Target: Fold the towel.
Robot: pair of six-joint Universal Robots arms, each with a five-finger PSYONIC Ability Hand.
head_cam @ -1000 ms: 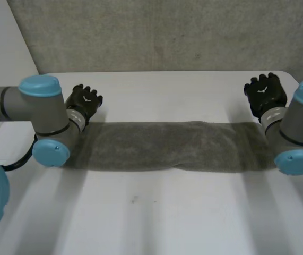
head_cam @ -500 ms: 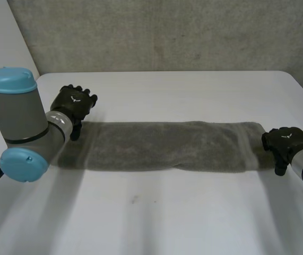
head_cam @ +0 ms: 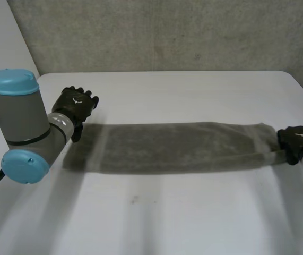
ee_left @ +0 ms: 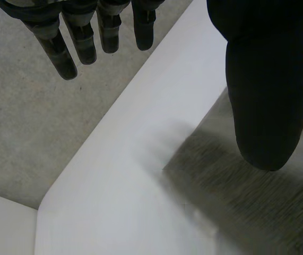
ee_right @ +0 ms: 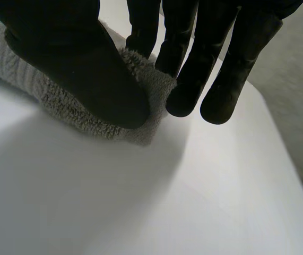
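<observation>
- Since half a second ago my right robot hand (head_cam: 298,142) has slid further out toward 3 o'clock, pulling the towel (head_cam: 172,146) taut. The towel's 9 o'clock end crept along with it. My left robot hand (head_cam: 76,104) has barely moved.
- Right robot hand: thumb clamped over the towel's 3 o'clock end, fingers behind it, so it is grasping the cloth.
- Left robot hand: released, fingers straight, thumb over the towel's far 9 o'clock corner, holding nothing.
- Towel: long grey strip across the table (head_cam: 183,212), running 9 to 3 o'clock.
- Handling, my guess: light, limp, grippy terry pile with no stiffness, so it sags and drags. Best taken at the end corners, pinching every layer.
- Table top: smooth white, so the cloth slides easily.
</observation>
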